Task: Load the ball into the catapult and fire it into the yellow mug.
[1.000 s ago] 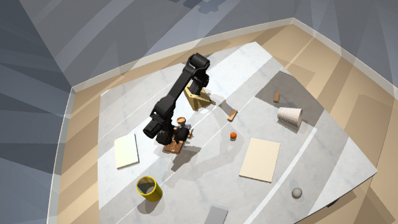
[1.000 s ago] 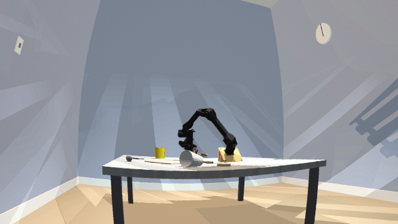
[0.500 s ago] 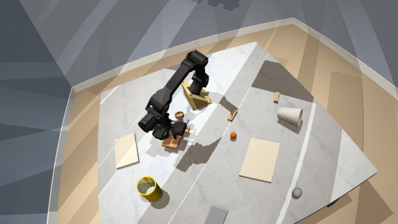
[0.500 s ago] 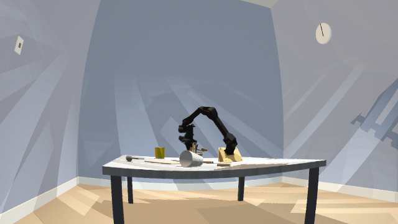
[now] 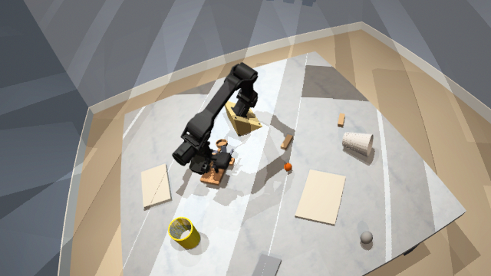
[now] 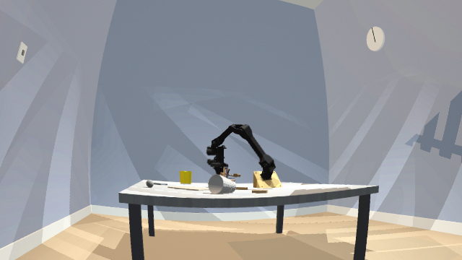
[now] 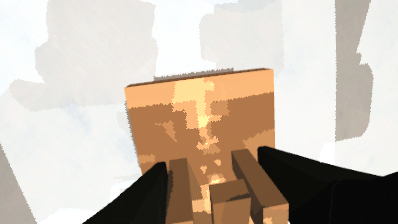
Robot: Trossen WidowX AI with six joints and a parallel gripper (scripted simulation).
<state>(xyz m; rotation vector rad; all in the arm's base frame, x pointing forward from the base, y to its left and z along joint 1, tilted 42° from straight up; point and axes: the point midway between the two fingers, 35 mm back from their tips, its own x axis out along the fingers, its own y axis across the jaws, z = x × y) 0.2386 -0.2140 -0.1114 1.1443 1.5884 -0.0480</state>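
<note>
The wooden catapult (image 5: 212, 179) (image 7: 200, 95) is held just above the table under the arm, its round cup toward the arm's mount. My gripper (image 5: 222, 162) (image 7: 212, 162) points down over it and is shut on the catapult's upright posts, one black finger on each outer side. The arm partly hides the catapult in the top view. The orange ball (image 5: 288, 166) lies on the table, to the right of the catapult, not in its cup. The yellow mug (image 5: 190, 240) (image 6: 185, 177) stands upright and apart from the catapult, beyond its base end.
A pale board (image 5: 155, 185) lies left of the catapult; a larger board (image 5: 321, 197) lies right. A white cup (image 5: 353, 142) (image 6: 221, 184) lies on its side. Wooden blocks (image 5: 286, 142) (image 5: 341, 119), a grey ball (image 5: 366, 237) (image 6: 149, 183) and a grey slab (image 5: 267, 265) lie around.
</note>
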